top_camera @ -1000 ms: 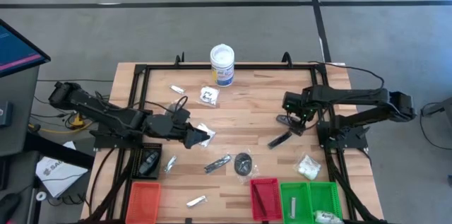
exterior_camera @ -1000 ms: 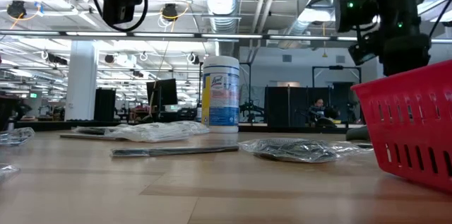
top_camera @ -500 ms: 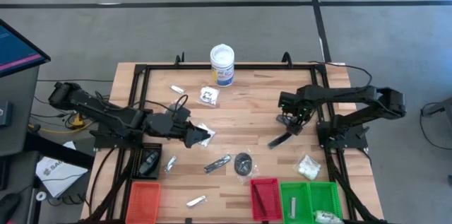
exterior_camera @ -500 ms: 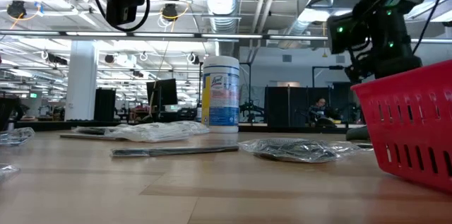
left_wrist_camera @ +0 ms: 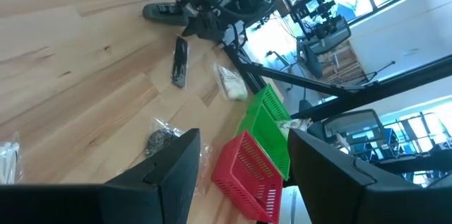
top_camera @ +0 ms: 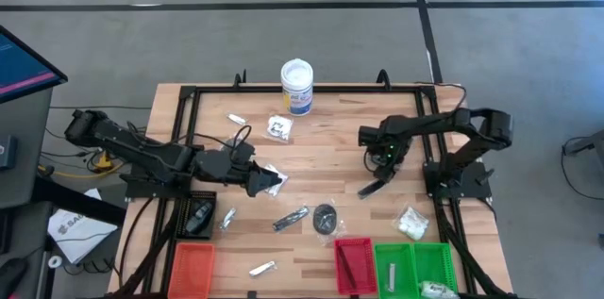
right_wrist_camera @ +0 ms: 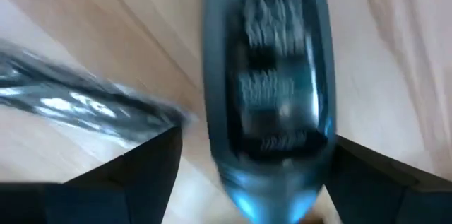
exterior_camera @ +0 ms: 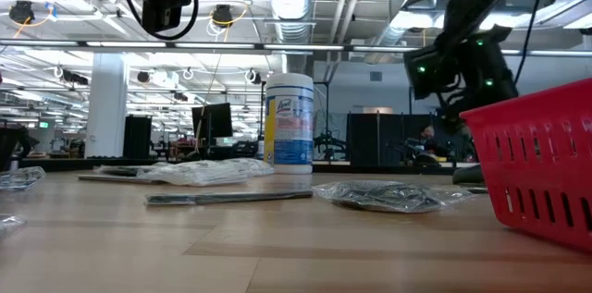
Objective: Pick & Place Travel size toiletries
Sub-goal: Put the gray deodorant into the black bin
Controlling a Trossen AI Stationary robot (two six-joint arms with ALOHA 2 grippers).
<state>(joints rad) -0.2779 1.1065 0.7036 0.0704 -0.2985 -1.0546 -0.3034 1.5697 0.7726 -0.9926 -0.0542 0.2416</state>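
High view: the right gripper (top_camera: pixel 380 172) hangs at 3 o'clock of the table (top_camera: pixel 330 129) centre, jaws wide, directly over the dark grey round-ended item. The left gripper (top_camera: pixel 267 182) sits at 9 o'clock, beside a clear packet (top_camera: pixel 275 174) (grip unclear). Low view: the white tub (exterior_camera: pixel 289 123) stands behind 1 bagged disc (exterior_camera: pixel 384 197). Right wrist view: the dark grey item lies between spread fingers (right_wrist_camera: pixel 152 164), unheld.

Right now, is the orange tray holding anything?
No, in the high view the orange plastic tray at the table's front left corner shows only its bare floor.
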